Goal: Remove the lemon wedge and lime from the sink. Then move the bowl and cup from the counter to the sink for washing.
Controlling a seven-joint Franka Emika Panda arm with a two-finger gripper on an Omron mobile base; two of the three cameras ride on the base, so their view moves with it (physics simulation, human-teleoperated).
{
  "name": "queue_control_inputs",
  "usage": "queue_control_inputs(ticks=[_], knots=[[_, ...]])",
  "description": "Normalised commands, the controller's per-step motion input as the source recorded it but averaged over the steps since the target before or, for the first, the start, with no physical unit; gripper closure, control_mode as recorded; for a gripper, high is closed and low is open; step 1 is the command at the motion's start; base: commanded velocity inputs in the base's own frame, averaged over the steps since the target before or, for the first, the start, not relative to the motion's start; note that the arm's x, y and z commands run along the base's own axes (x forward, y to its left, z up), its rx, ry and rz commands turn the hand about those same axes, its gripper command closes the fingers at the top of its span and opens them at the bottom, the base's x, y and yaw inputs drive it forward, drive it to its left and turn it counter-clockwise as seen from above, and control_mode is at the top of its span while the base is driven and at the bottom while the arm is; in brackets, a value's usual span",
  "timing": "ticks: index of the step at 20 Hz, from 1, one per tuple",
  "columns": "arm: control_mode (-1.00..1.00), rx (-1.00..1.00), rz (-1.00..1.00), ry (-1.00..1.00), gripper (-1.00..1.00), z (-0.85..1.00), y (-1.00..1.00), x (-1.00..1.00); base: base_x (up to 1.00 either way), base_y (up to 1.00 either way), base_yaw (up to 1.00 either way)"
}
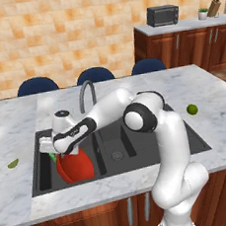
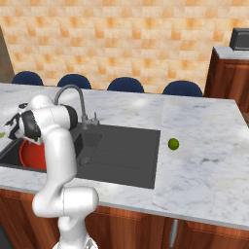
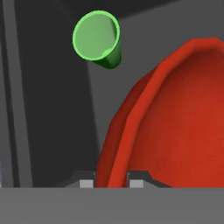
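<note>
In the left basin of the sink (image 1: 139, 154), the gripper (image 3: 112, 183) is clamped on the rim of the bowl (image 1: 74, 166): the hand view shows the two finger tips straddling the red rim edge, one on each side. The bowl hangs tilted inside the basin, held by the gripper. The cup (image 3: 97, 38) lies in the same basin just beyond the bowl, its open mouth facing the hand camera. The lime (image 1: 192, 109) rests on the table (image 1: 215, 123) to the right of the sink, well apart from it. The lemon wedge (image 1: 12, 163) lies on the table to the left of the sink.

Judged state: both fruit items are out, and both vessels are in the basin. The step in hand appears to be the release of the bowl.

Procedure for a clean release:
- Lower the bowl until its base bears on the basin floor before parting the jaws.
- Open the jaws fully, then retract along the rim line, upward.
- Avoid sideways motion; the cup is close and could be knocked.
- Clear the faucet (image 1: 85, 95) on withdrawal.
</note>
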Motion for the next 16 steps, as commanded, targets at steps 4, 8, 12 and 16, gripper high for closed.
queue_control_inputs(ticks=[4,8,12,16], knots=[[-1.00,0.00,-0.04,0.00,1.00,-0.23,0.09,0.13,0.00,0.00,0.00],[-1.00,0.00,-0.06,0.00,1.00,-0.29,0.07,0.02,0.00,0.00,0.00],[-1.00,0.00,-0.06,0.01,1.00,-0.37,0.07,0.06,0.00,0.00,0.00],[-1.00,0.00,-0.06,0.00,1.00,-0.40,0.09,0.06,0.00,0.00,0.00]])
